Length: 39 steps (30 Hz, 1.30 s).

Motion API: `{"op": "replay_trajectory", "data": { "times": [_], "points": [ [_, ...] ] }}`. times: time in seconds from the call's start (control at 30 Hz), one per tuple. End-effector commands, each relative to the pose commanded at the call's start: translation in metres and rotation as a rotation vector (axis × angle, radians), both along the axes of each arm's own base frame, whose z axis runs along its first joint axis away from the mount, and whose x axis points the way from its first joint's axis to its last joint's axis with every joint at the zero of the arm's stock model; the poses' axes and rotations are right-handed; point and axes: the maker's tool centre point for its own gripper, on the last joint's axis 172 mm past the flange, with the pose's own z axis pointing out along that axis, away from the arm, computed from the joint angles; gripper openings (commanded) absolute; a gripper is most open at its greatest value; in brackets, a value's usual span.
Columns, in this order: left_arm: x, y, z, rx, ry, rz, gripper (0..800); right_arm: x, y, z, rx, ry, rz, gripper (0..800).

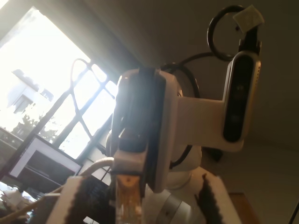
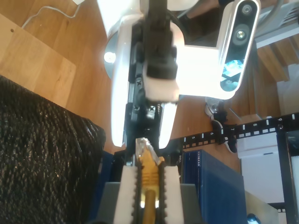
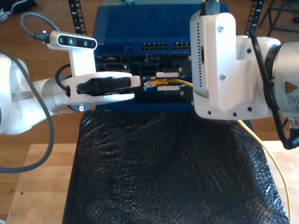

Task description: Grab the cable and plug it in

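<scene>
The yellow cable (image 3: 180, 82) is held just behind its clear plug (image 3: 148, 83) by my second gripper (image 3: 166, 81), which is shut on it in front of the blue switch. In the second wrist view the plug (image 2: 144, 150) sticks out past my second gripper (image 2: 149, 164) towards the other arm. My first gripper (image 3: 138, 83) reaches in from the exterior view's left, its tip almost at the plug. In the first wrist view my first gripper (image 1: 140, 198) is open, its toothed fingers (image 1: 74, 201) wide apart with the plug (image 1: 126, 198) between them. The rest of the cable (image 3: 272, 161) trails down the exterior view's right.
A blue network switch (image 3: 159, 25) with rows of ports (image 3: 173, 46) stands at the back in a black rack. A black crinkled mat (image 3: 173, 172) covers the wooden table (image 3: 37, 186) in front. The second arm's large white body (image 3: 224, 65) fills the exterior view's upper right.
</scene>
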Motion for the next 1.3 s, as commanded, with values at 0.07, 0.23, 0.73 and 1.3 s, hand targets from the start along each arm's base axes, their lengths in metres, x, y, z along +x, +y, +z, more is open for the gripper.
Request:
{"op": "replay_trajectory", "data": {
  "times": [0.07, 0.23, 0.73, 1.3],
  "points": [
    [0.000, 0.000, 0.001, 0.003, 0.000, 0.001, 687, 0.001, 0.001, -0.001, -0.002, 0.003, 0.000, 1],
    [0.005, -0.001, -0.001, 0.018, -0.004, 0.018, 794, 0.003, 0.003, 0.004, 0.014, 0.020, -0.012, 0],
    [0.053, 0.027, -0.002, 0.258, -0.175, 0.190, 798, 0.051, -0.022, -0.031, -0.013, 0.126, -0.144, 0],
    [0.045, 0.091, -0.059, 0.693, -0.356, 0.213, 798, 0.092, -0.115, -0.101, -0.079, 0.372, -0.347, 0]
  ]
}}
